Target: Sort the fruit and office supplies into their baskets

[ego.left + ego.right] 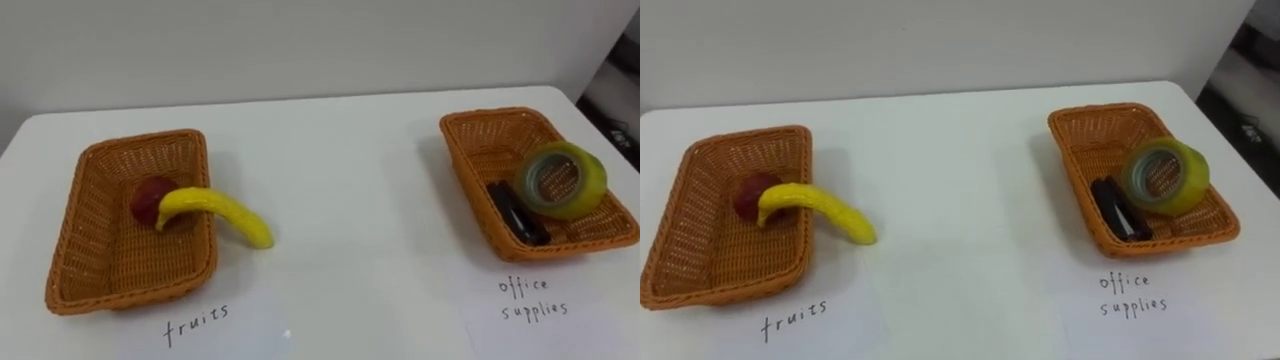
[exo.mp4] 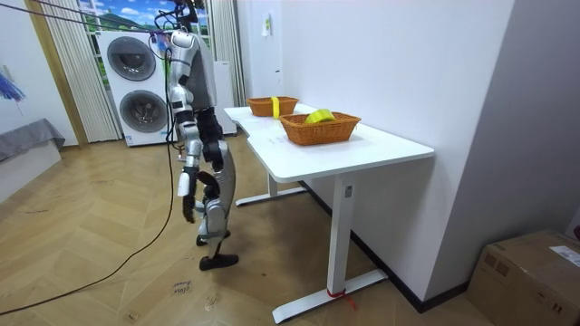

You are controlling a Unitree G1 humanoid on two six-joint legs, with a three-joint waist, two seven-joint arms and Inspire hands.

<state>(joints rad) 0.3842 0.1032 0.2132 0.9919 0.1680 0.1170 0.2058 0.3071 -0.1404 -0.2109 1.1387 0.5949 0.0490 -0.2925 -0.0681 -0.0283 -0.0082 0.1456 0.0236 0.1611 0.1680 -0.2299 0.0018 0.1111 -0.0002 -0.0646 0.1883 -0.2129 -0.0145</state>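
Fruit sits in the left wicker basket [image 1: 95, 170]; a dark red round fruit [image 1: 148, 197] lies on its floor, and a yellow banana [image 1: 225, 212] rests one end on that fruit, arches over the basket's inner rim and sets its tip on the white table [image 1: 340, 200]. The right wicker basket [image 1: 470, 150] holds a yellow-green translucent tape roll [image 1: 562, 180], tilted against the outer wall with its hole facing up, and a black stapler [image 1: 515, 212] just beside it. A handwritten label [image 1: 197, 325] lies in front of the fruit basket; another label [image 1: 535, 300] lies in front of the office one.

The eye views bring out the red fruit, the stapler and the labels. The room view adds the robot standing at the table's long side; its right hand [image 2: 186, 195] hangs by the thigh, below the tabletop; its fingers are apart. Both baskets stand higher than those fingers and well apart from them, toward the room view's right; stacked washing machines [image 2: 136, 86] stand behind the robot.
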